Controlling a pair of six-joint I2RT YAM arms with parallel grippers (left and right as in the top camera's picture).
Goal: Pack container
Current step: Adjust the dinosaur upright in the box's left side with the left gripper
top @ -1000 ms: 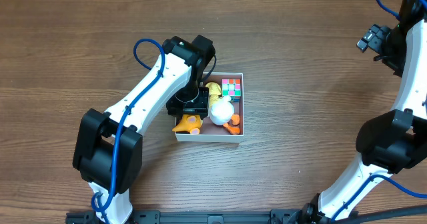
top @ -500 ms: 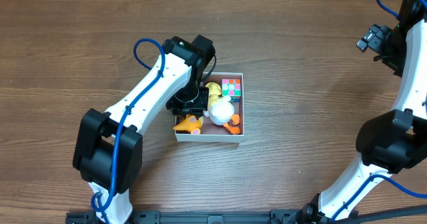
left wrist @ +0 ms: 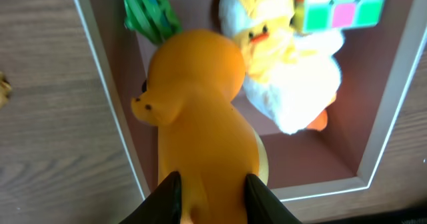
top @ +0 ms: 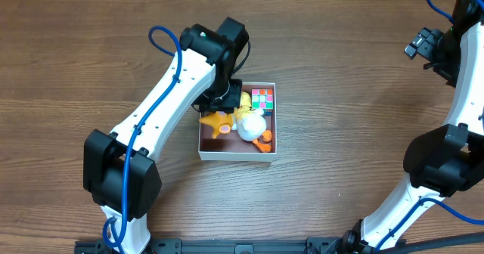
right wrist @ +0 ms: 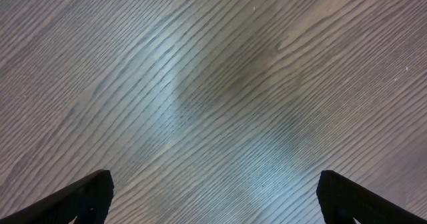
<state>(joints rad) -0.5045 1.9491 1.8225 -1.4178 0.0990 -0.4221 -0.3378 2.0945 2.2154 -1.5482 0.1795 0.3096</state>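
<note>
The container (top: 236, 156) is a square shallow box with white walls and a pink-brown inside, at the middle of the table. My left gripper (top: 222, 107) reaches into its left half and is shut on an orange toy animal (top: 217, 123). In the left wrist view the orange toy (left wrist: 200, 117) fills the middle, pinched at its rear by my left gripper (left wrist: 212, 201) and hanging over the box's floor. My right gripper (top: 420, 44) hovers far off at the back right; its wrist view shows my right gripper (right wrist: 217, 197) open over bare wood.
In the box lie a white and yellow plush duck (left wrist: 287, 71), a colour cube (left wrist: 340, 4) in the far right corner and a green toy (left wrist: 150, 14). Overhead, the duck (top: 251, 124) and the cube (top: 262, 99) sit right of the orange toy.
My left gripper has closed on the orange toy and carried it from the box's front left corner toward the back. The right arm has not moved.
</note>
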